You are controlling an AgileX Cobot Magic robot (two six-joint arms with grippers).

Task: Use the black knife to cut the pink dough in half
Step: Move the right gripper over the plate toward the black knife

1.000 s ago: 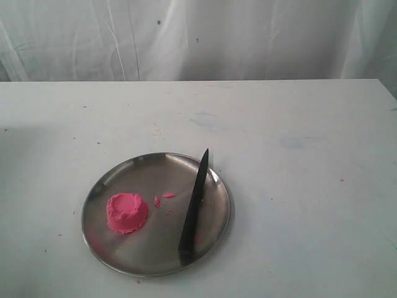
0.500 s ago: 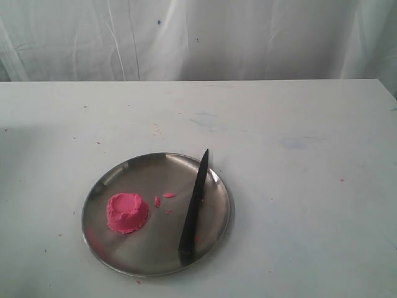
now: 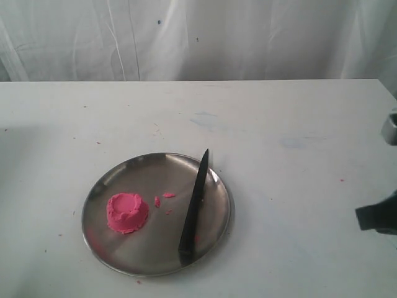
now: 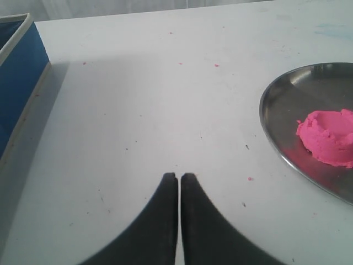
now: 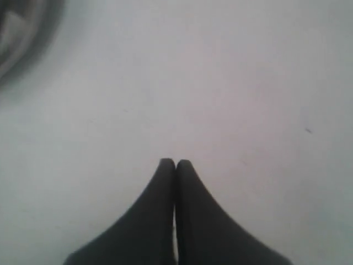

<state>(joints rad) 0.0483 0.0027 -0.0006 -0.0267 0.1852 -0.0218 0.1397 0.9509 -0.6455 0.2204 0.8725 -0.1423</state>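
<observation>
Pink dough (image 3: 126, 212): one lump w/ dented top, uncut, sat on left part of steel plate (image 3: 111, 180); also seen at plate edge in left wrist view (image 4: 327, 136). A few pink crumbs (image 3: 162, 198) lay between it and the knife.
Black knife (image 3: 193, 207): lay flat on right side of plate, tip pointing to far rim, handle at near rim. Nobody held it; I judged the handle end the easiest part to grab, being nearest the right arm's side.
Left gripper (image 4: 179, 178): fingers pressed together, holding nothing, over bare table (image 4: 138, 110) beside plate. Blue box (image 4: 16, 83) off to its side.
Right gripper (image 5: 175, 163): fingers closed, empty, only bare white table under it. In ext. view just a dark piece of arm showed at right edge (image 3: 378, 217), well apart from plate.
Task status: not started, my guess. I'd need to open right fingers, then go for the handle.
</observation>
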